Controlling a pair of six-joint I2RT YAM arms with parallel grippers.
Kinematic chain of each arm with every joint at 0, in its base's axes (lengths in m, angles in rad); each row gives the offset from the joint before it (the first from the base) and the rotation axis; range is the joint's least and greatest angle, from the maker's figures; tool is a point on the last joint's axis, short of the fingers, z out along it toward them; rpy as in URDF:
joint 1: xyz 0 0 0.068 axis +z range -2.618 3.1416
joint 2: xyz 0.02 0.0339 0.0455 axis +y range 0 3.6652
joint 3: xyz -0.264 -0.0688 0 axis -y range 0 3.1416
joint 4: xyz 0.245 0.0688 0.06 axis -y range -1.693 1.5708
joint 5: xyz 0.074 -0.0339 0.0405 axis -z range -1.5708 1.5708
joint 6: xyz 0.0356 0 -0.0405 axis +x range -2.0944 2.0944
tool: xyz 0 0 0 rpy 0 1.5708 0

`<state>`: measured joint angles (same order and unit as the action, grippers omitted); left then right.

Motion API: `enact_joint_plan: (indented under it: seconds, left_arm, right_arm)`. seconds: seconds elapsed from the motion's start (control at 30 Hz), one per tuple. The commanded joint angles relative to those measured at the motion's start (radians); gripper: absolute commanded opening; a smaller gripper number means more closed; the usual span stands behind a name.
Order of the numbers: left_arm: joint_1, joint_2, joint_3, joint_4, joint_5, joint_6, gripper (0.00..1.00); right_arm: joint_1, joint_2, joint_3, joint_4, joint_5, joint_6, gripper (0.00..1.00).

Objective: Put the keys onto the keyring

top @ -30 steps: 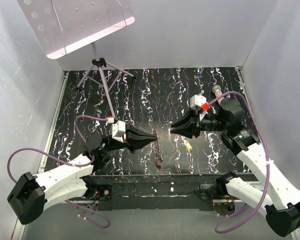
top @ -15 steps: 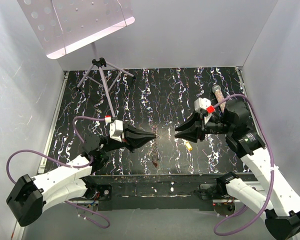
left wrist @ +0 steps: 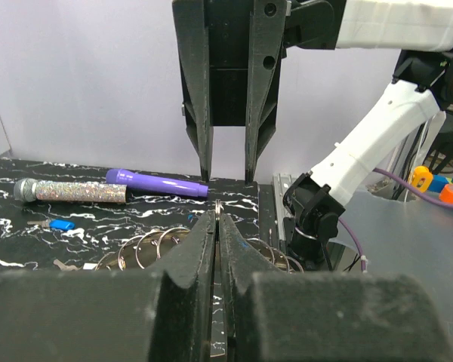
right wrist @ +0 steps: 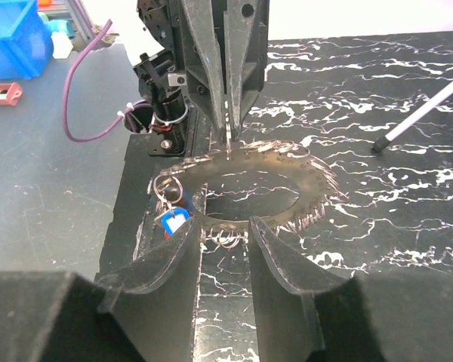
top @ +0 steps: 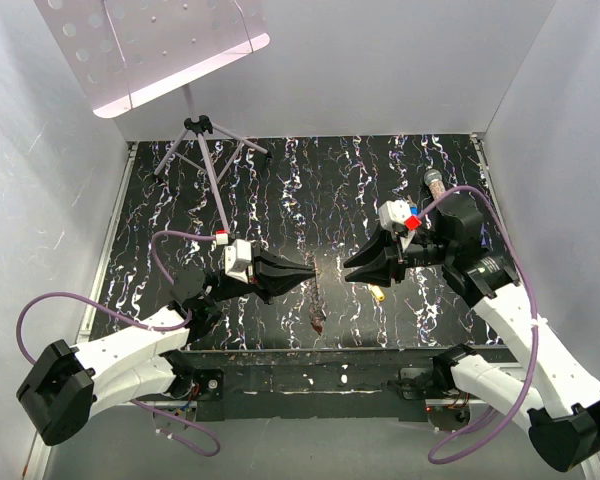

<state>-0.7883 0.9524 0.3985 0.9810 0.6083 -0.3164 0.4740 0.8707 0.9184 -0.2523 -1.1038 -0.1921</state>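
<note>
The keyring (right wrist: 309, 188) is a brownish see-through disc with a big hole and several small wire rings along its rim. My left gripper (right wrist: 228, 143) is shut on its top edge, so it hangs edge-on in the top view (top: 317, 305). A blue-headed key (right wrist: 171, 221) hangs from a small ring at its side. My right gripper (right wrist: 225, 230) faces the disc's lower rim, open, with nothing between its fingers (right wrist: 279, 264). On the table lie a yellow key (top: 378, 293) and another blue key (left wrist: 60, 224). In the left wrist view my left gripper (left wrist: 216, 219) pinches thin metal.
A purple marker (left wrist: 158, 182) and a glittery tube (left wrist: 72, 191) lie at the far right of the mat, the tube (top: 433, 182) behind my right arm. A tripod stand (top: 205, 130) with a perforated white panel stands at the back left.
My right gripper drew back to the right, then came in again toward the keyring with its jaws a little wider. The hanging keyring swung slightly. The left gripper stayed shut.
</note>
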Motion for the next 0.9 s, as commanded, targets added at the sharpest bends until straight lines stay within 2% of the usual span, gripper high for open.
enact_joint_plan:
  seconds: [0.0,0.27,0.63,0.7,0.87]
  left_arm:
    - [0.004,0.019,0.037,0.059,0.025,0.033,0.00]
    - [0.003,0.023,0.046,0.045,0.036,0.076,0.00]
    - [0.004,0.074,0.040,0.139,0.038,0.050,0.00]
    - [0.003,0.080,0.039,0.153,0.034,0.043,0.00]
    - [0.004,0.091,0.028,0.191,0.008,0.034,0.00]
  right_arm:
    - [0.031,0.053,0.049,0.025,-0.056,-0.079,0.40]
    - [0.090,0.090,0.054,0.084,-0.054,-0.158,0.40]
    - [0.124,0.149,0.037,0.238,-0.013,-0.056,0.38]
    - [0.129,0.154,0.039,0.240,-0.013,-0.056,0.37]
    - [0.133,0.160,0.042,0.236,-0.021,-0.049,0.26]
